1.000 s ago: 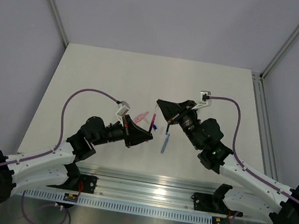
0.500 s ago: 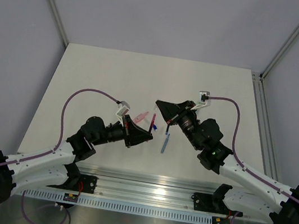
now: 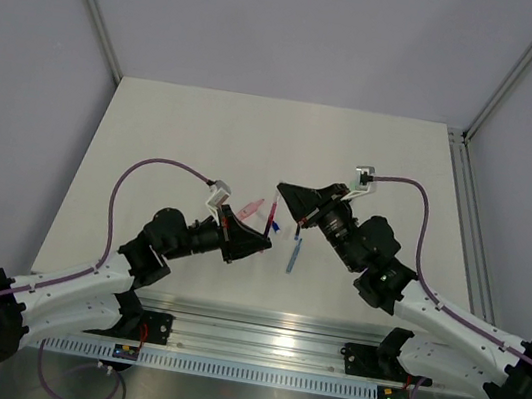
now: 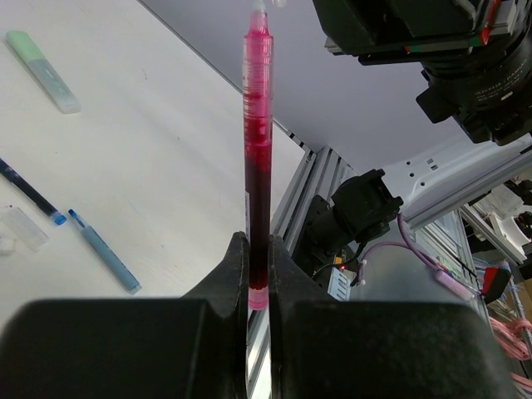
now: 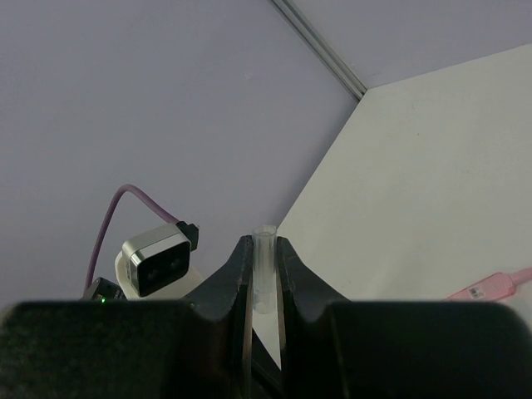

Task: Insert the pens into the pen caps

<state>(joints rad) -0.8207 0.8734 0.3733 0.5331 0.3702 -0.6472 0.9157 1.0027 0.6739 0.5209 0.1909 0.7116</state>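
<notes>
My left gripper (image 4: 258,245) is shut on the lower end of a red pen (image 4: 258,150), which stands upright with its tip pointing at the right arm above it. My right gripper (image 5: 264,245) is shut on a short clear pen cap (image 5: 264,264) that stands between its fingers. In the top view the left gripper (image 3: 262,237) and the right gripper (image 3: 284,190) meet over the table's middle, with the red pen (image 3: 268,222) between them. On the table lie a pale pink pen (image 3: 254,206), a mint green cap (image 4: 43,71), a dark blue pen (image 4: 32,193) and a light blue pen (image 3: 294,253).
A small clear piece (image 4: 21,229) lies beside the dark blue pen. The pink pen (image 5: 490,287) shows at the right wrist view's lower right edge. The aluminium rail (image 3: 263,346) with the arm bases runs along the near table edge. Frame posts stand at the back corners.
My right gripper with the clear cap has shifted slightly down, toward the red pen's tip. The left arm has stayed still.
</notes>
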